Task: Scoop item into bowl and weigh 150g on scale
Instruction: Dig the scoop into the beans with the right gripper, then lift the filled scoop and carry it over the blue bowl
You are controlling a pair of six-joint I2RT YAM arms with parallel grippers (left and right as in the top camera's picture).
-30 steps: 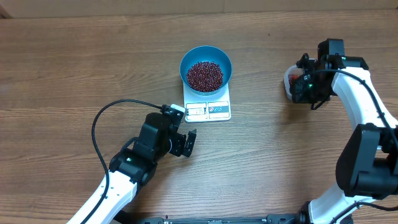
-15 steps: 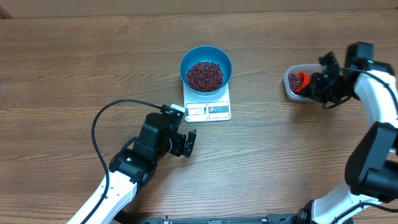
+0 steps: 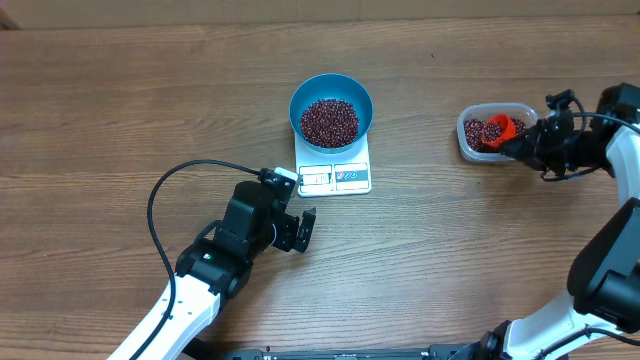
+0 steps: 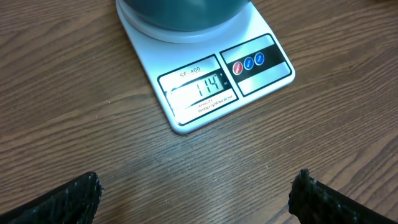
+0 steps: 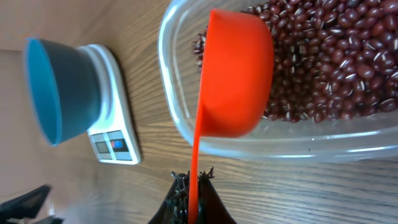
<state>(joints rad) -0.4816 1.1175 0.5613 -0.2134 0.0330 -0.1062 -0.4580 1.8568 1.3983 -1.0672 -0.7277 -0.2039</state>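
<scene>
A brown wooden table (image 3: pixel 120 90) carries everything. Nearest, just short of the scale (image 3: pixel 335 177), the left gripper (image 3: pixel 298 230) has its fingers spread wide, empty. The scale's display reads 114. On its far half sits the blue bowl (image 3: pixel 364 98), holding beans (image 3: pixel 330 121). Well right of the scale, the right gripper (image 3: pixel 528 148) is clamped on a red scoop (image 3: pixel 498 128), which is tipped sideways over more beans in a clear tub (image 3: pixel 466 143).

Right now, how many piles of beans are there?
3: one in the blue bowl on the scale, mid-table; one in the clear tub at the right; one in the red scoop.
</scene>
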